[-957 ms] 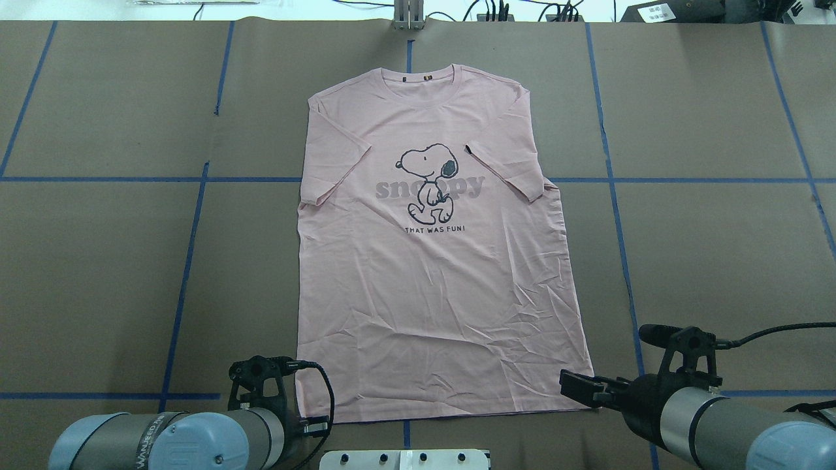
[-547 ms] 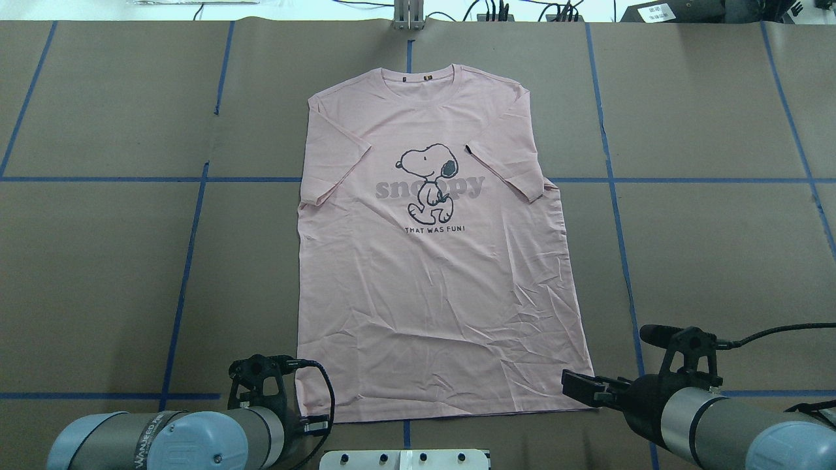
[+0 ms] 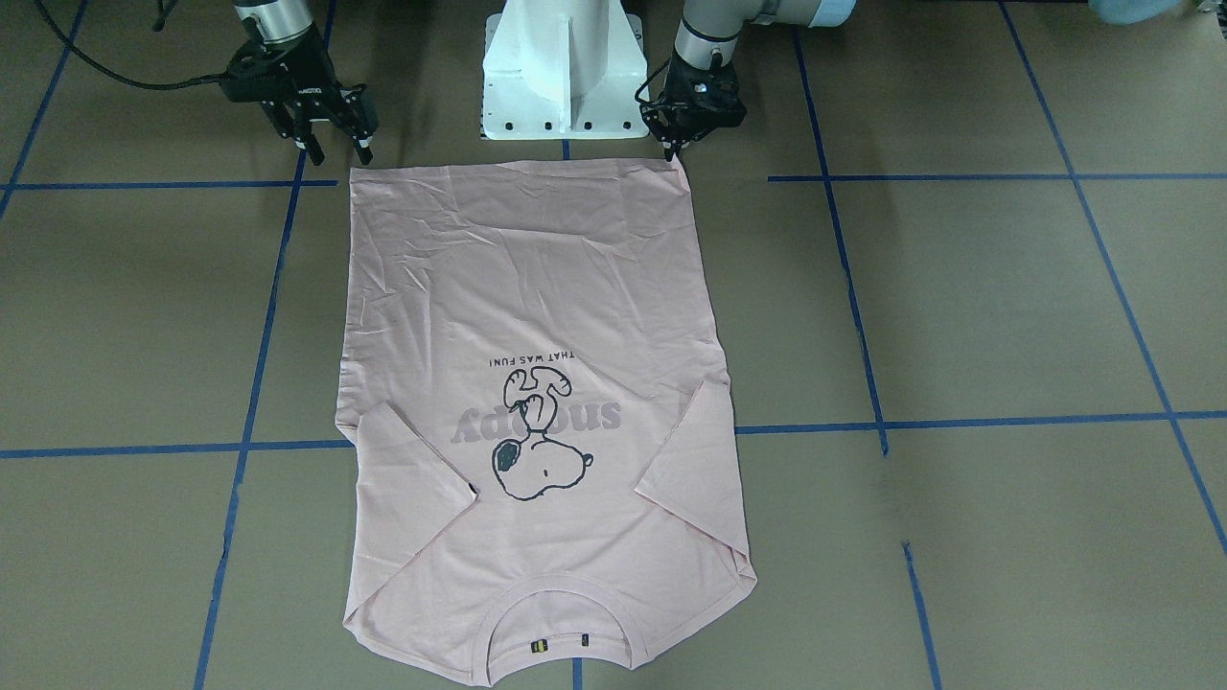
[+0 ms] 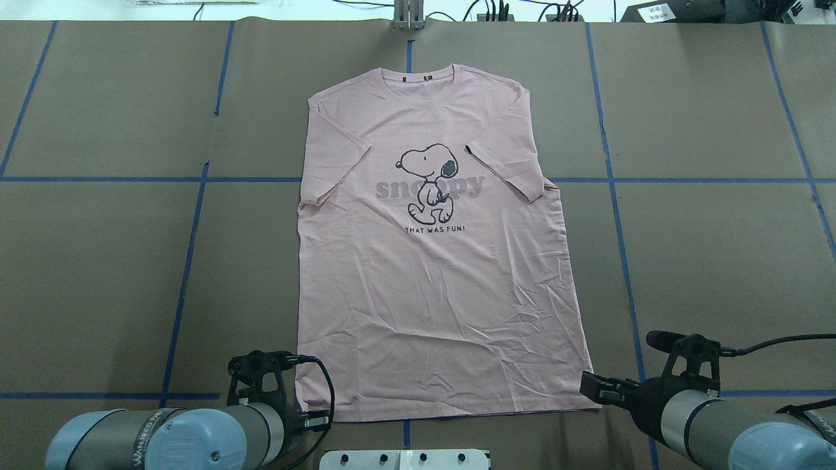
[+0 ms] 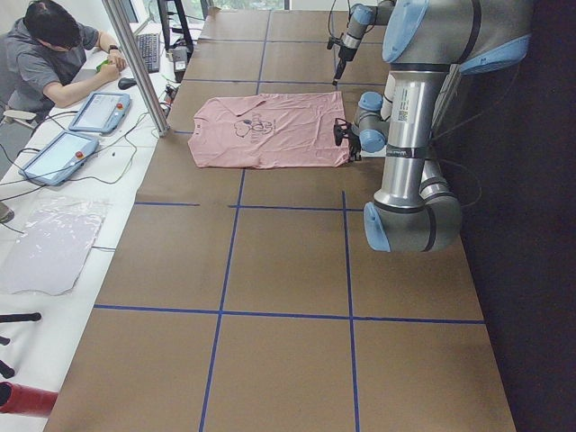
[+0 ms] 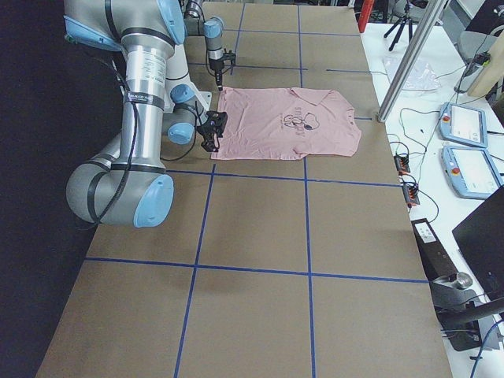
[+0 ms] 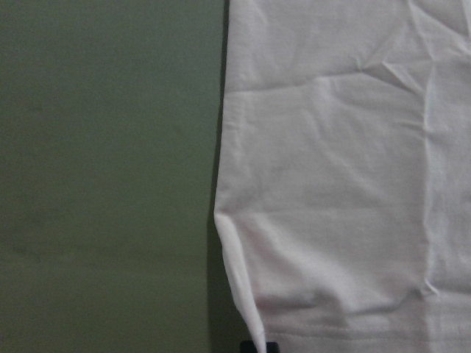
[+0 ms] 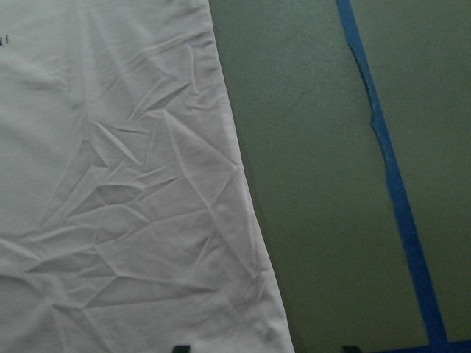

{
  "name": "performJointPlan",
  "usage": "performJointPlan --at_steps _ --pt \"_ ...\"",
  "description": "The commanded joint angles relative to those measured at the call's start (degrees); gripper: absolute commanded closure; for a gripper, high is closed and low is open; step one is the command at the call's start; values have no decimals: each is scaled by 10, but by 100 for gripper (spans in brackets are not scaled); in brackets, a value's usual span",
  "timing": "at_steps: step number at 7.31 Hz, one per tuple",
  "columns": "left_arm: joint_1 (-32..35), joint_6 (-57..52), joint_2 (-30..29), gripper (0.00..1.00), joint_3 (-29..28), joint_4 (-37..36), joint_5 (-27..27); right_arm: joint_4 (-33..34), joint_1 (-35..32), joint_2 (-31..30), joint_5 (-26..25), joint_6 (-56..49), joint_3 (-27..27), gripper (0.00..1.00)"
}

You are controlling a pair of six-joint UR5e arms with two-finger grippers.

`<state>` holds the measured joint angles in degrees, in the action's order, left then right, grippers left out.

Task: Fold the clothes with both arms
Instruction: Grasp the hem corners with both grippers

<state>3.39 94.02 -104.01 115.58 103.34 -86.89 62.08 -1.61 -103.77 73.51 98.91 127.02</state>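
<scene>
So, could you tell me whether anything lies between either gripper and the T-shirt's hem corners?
Nothing visible does. The left gripper is right at one hem corner of the T-shirt, and the open right gripper is just beside the other; only the brown table shows around them.

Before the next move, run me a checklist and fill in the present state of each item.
1. The T-shirt lies flat, print up: ok.
2. The sleeves are folded in onto the body: ok.
3. The right gripper is open, just beside the right hem corner: ok.
4. The left gripper is at the left hem corner: ok.
5. The left gripper has a hold on the cloth: ok.
6. The lower cloth is smooth: not ok, it is creased.
</scene>
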Motion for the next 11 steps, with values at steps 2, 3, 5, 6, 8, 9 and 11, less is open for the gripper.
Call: performJointPlan --at_steps 2,3,5,6,8,9,11 --pt "1 -1 0 100 3 -1 13 1 10 8 -12 2 -28 39" --pt "0 -1 0 100 3 -1 13 1 10 22 -13 2 -40 39" --pt "3 -1 0 100 3 -1 14 1 12 49 -22 3 -63 39" --pt "4 -1 0 100 3 -1 14 1 19 48 -25 3 -63 39" --pt "3 -1 0 100 3 -2 14 1 33 44 -32 7 -64 41" --pt "3 -1 1 100 3 -2 14 1 38 41 -33 21 -64 42" --pt "3 -1 1 100 3 -2 14 1 43 40 -40 22 -63 59"
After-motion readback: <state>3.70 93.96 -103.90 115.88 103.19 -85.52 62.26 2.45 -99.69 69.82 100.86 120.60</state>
